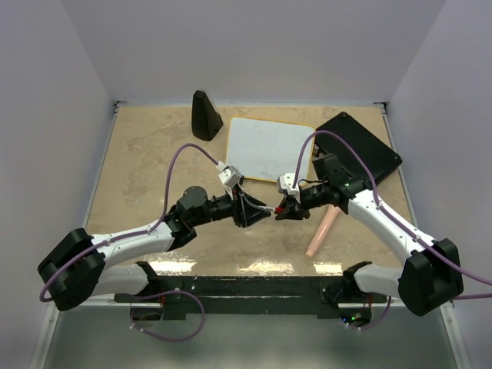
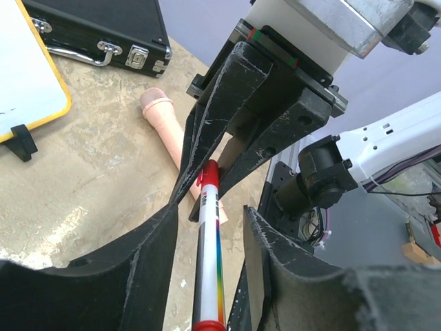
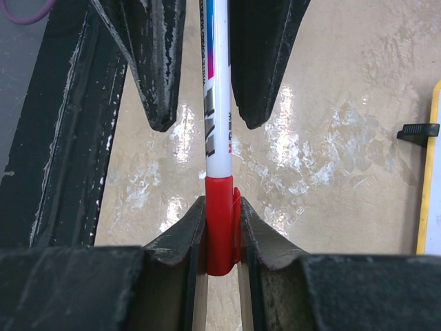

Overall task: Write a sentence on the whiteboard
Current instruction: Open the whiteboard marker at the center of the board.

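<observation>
Beige mottled bench carries the small glossy yellow-rimmed whiteboard (image 1: pixel 269 146) at far centre, between black cone (image 1: pixel 205 115) and black case (image 1: pixel 361 146), with bare room leftward; the right pincer (image 3: pixel 222 207) pinches a red-capped white marker (image 3: pixel 219 124), the left pincer (image 2: pixel 212 208) spread around its barrel

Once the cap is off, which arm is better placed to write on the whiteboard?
Left, probably. The left gripper straddles the barrel of the marker, so it would keep the pen; the right gripper clamps only the red cap. The whiteboard lies just beyond both.
</observation>
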Robot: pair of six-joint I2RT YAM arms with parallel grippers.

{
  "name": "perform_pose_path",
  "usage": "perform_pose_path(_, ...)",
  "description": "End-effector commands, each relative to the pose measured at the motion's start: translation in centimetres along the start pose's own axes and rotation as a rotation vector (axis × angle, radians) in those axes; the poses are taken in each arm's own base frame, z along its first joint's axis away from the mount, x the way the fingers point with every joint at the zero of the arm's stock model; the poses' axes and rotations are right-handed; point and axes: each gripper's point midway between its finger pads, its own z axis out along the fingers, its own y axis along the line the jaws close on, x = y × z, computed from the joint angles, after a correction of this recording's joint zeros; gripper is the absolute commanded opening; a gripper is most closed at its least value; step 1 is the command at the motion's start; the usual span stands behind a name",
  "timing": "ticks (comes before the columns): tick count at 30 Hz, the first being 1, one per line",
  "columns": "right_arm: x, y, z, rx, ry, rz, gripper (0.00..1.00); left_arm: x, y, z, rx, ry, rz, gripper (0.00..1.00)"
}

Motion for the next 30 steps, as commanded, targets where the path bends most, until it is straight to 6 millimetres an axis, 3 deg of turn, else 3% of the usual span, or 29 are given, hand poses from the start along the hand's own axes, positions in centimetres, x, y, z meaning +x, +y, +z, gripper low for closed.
perform_pose_path(1, -1.8, -0.1, -0.2, -0.022, -0.042, -0.046, 0.0, -2.0, -1.0, 0.5, 0.047, -0.057, 0.039, 0.45)
perform_pose_path(18, -1.4, 0.0, 0.1, -0.032, -0.035, -0.03, 0.0, -2.0, -1.2, 0.7, 0.062, -0.072, 0.019, 0.38)
perform_pose_path(22, -1.5, -0.1, 0.1, -0.03, -0.036, -0.034, 0.0, -1.7, -1.3, 0.6, 0.078, -0.06, 0.021, 0.25)
perform_pose_path(27, -1.4, 0.0, 0.1, -0.031, -0.035, -0.03, 0.0, -1.3, -1.6, 0.7, 0.101, -0.039, 0.025, 0.0)
perform_pose_path(30, -1.4, -0.1, 0.1, -0.031, -0.035, -0.033, 0.0, -1.2, -1.6, 0.6, 0.099, -0.03, 0.037, 0.0)
